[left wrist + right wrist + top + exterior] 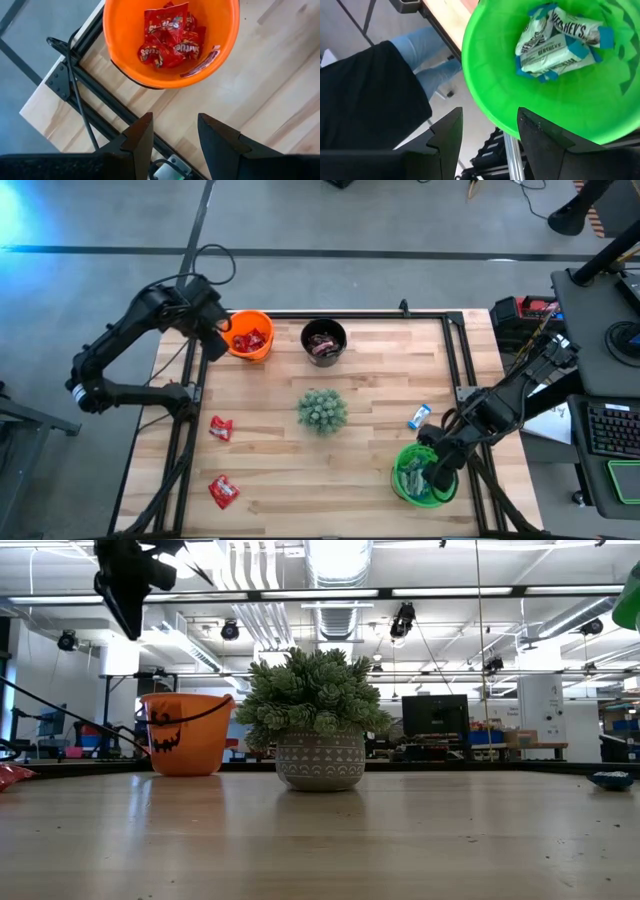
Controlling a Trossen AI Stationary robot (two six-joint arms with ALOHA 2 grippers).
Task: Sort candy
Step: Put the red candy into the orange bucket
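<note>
**Clearing the green bucket, then on to the loose blue sweet**

The light-blue-and-white candy (560,42) lies in a heap at the bottom of the green bucket (405,480), near the right front corner of the table. One more blue sweet (419,417) lies loose on the wood just beyond that bucket. Two red sweets sit on the left side, one (221,428) mid-table and one (223,491) nearer the front edge. More red candy (170,40) fills the orange bucket (125,50) at the far left, and dark wrappers (323,345) lie in the black bucket (306,332) beside it.

My right gripper (436,477) hangs over the green bucket's rim with its fingers apart and nothing between them, so I judge the drop here finished. To do this well I lift straight up first, so the fingers clear the rim without tipping the bucket, then swing toward the loose blue sweet and come down flat on it.

My left gripper (172,137) hovers beside the orange bucket, fingers apart, empty. I would send it for the mid-table red sweet, keeping wide of the plant (322,410) in the centre.

A person's legs (425,60) show just off the front edge; I keep my moves over the table.
</note>
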